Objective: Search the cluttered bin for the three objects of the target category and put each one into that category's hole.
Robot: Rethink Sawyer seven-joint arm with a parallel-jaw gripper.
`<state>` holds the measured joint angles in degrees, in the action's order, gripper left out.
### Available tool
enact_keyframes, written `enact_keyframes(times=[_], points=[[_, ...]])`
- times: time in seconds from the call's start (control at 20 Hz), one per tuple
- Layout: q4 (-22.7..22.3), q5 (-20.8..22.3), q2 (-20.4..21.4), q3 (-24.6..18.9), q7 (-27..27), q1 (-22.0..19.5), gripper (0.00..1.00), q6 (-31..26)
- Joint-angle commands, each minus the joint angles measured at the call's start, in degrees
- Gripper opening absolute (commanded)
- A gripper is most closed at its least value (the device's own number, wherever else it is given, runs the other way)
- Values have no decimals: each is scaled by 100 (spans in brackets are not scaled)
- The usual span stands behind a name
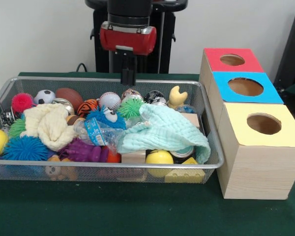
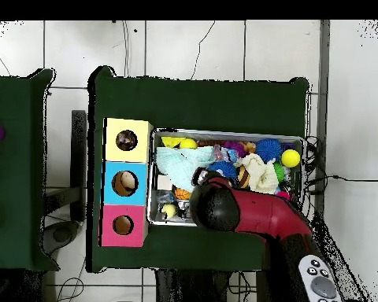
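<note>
The wire-mesh bin sits in the middle of the green table, full of toys; in the overhead view it lies right of the boxes. My gripper hangs from the red wrist above the bin, near the middle, clear of the clutter. In the overhead view the arm hides it. A mottled ball lies just below the gripper, behind a green spiky ball; I cannot tell if it is rope. No rope ball shows plainly. A pale green cloth and a cream cloth cover much of the pile.
Three wooden boxes with round holes stand right of the bin: red top, blue top, yellow top. In the overhead view something shows inside each hole. The bin also holds a baseball, spiky balls, yellow balls and a plastic bottle.
</note>
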<state>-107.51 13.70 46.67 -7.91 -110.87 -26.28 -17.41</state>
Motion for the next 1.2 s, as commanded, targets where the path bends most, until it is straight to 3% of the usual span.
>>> enact_keyframes(times=[0.05, 0.4, 0.6, 1.2], points=[[465, 623, -129, -607, 925, -227, 0, -664], [882, 1097, -384, -389, 859, -102, 0, -741], [1207, 1380, -597, -456, 1078, -286, 0, -805], [2011, 2070, -1201, -1444, 2156, -1387, 0, -1124]])
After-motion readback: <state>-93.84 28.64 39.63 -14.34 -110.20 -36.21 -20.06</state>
